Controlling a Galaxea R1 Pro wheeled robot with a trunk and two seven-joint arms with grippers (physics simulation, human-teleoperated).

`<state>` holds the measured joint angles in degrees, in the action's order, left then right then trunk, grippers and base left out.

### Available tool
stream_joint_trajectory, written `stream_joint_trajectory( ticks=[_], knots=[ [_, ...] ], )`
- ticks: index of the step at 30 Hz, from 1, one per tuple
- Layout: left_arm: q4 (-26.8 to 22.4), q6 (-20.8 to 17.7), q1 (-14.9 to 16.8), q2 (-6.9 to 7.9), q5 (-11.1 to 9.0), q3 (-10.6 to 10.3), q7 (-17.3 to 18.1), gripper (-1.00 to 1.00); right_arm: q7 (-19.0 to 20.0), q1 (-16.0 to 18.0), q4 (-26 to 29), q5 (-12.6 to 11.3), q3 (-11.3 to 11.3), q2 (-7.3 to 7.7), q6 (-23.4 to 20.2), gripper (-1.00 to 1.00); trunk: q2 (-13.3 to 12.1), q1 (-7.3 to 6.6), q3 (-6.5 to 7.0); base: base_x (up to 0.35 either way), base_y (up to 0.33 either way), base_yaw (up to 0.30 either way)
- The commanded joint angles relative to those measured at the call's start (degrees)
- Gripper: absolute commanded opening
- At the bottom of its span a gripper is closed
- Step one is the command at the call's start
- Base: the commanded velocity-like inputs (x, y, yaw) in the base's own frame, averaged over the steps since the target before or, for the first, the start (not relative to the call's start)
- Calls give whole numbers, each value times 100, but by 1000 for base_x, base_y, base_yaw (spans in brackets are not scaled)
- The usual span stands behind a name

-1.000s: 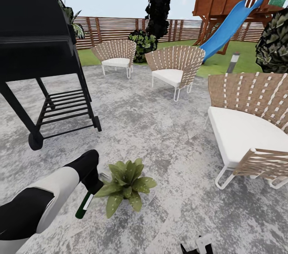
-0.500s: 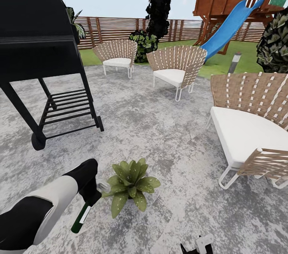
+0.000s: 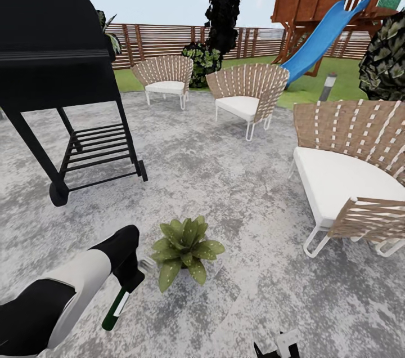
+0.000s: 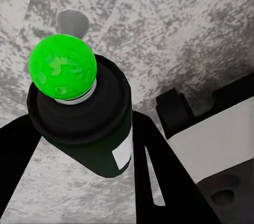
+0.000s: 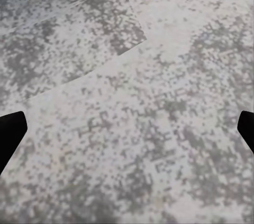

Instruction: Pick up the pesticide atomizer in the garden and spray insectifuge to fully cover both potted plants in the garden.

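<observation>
From the head cam I've got my left arm reaching in from the lower left, and the left gripper (image 3: 128, 281) is pinching the pesticide atomizer (image 3: 115, 309), which hangs tilted with its dark green body pointing down toward the patio (image 3: 236, 189) and the white stripe showing. It sits just beside the potted plant (image 3: 185, 246), a low rosette of broad pointed leaves on the grey paving, close to the leaves on the plant's left, but I can't tell if they actually touch. The black grill (image 3: 56, 76) stands off to the left, three woven tan chairs (image 3: 247, 93) are spread around the patio with the nearest at the right, and behind them there's the slatted wooden fence (image 3: 169, 40), a wooden play tower with a blue slide (image 3: 320, 37) and a grey bollard lamp (image 3: 328, 88) on the lawn. A bit of the right gripper (image 3: 279, 348) pokes in at the bottom edge. On the left wrist cam the black fingers (image 4: 153, 166) are clamped on either side of the dark bottle (image 4: 87, 123), bright green rounded end facing the camera, white label patch on its side, mottled paving underneath. On the right wrist cam it's just grey paving with the two black fingertips (image 5: 10, 134) sitting wide apart at the frame edges, nothing between them.
</observation>
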<state>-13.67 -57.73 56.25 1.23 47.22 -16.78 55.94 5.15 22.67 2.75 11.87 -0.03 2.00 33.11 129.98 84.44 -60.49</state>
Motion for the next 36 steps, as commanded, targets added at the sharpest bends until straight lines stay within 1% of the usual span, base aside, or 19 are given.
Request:
stream_joint_trajectory(
  ticks=[1, 8, 13, 20, 33, 36],
  knots=[
    [-13, -27, 0, 1, 52, -2, 55, -100, 21, 3, -3, 0, -4, 2, 16, 100, 2, -1, -5, -4, 0, -40],
    [51, -27, -40, 36, 51, -2, 41, -100, 16, 4, -3, 0, -3, 2, 12, 100, 2, -1, -5, -1, 20, -248],
    [50, -27, -101, 16, 54, -1, 40, -100, 13, 2, -3, 0, -5, 2, 18, 100, 2, -1, -5, 0, 249, -251],
    [28, -27, -106, -8, 59, 10, 40, -100, 13, 6, -3, -8, -6, 2, 16, 100, 2, -1, -5, 0, 268, -29],
    [-13, -27, -88, -26, 56, 19, 57, -100, 13, 2, 6, -9, -6, 2, 20, 100, 2, -1, -5, 0, 11, -1],
    [5, -22, -103, -10, 59, 17, 52, -100, 13, 8, 5, -9, -6, 2, 19, 100, 2, -1, -5, 0, 0, -121]
  ],
)
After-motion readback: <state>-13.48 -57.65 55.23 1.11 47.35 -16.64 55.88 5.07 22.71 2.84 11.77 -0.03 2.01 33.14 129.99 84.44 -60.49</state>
